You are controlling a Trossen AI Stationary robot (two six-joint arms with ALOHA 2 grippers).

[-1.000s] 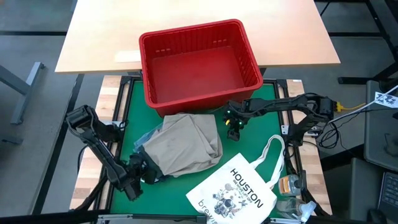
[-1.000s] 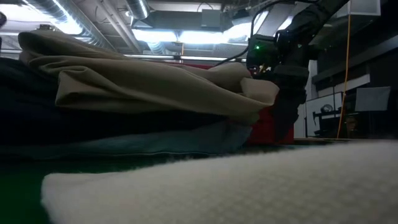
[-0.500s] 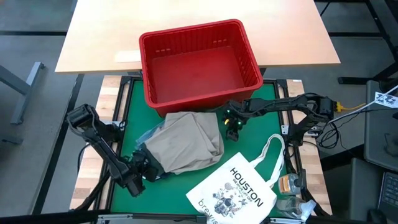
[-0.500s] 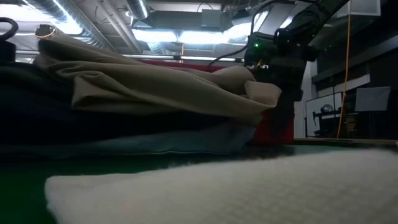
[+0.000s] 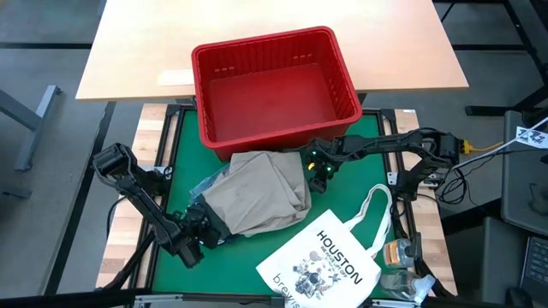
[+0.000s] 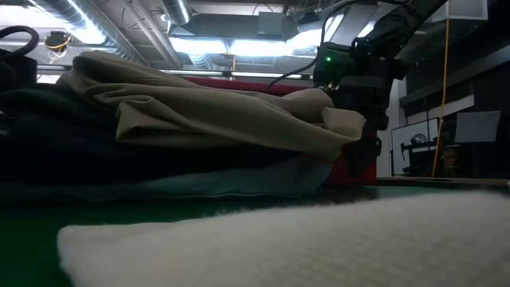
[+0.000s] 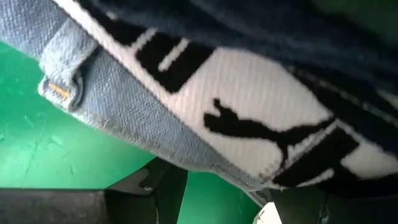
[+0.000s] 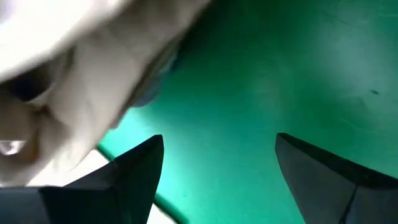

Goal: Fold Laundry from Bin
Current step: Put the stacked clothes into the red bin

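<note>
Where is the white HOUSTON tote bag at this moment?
In the high view the white tote bag lies on the green mat at the near right, beside the pile of laundry and below the right claw.

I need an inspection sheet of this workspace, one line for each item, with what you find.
Surface: green mat, pale wooden table behind it.
Job's things: red bin looks empty; laundry pile on the mat, khaki garment on top, light blue denim beneath.
Clutter: white tote bag printed HOUSTON.
Pincers: left pincer open at the pile's near-left edge; right pincer open over the mat by the pile's right edge.
Cables: yellow cable at right.
Surroundings: ceiling lights; no person seen.
</note>
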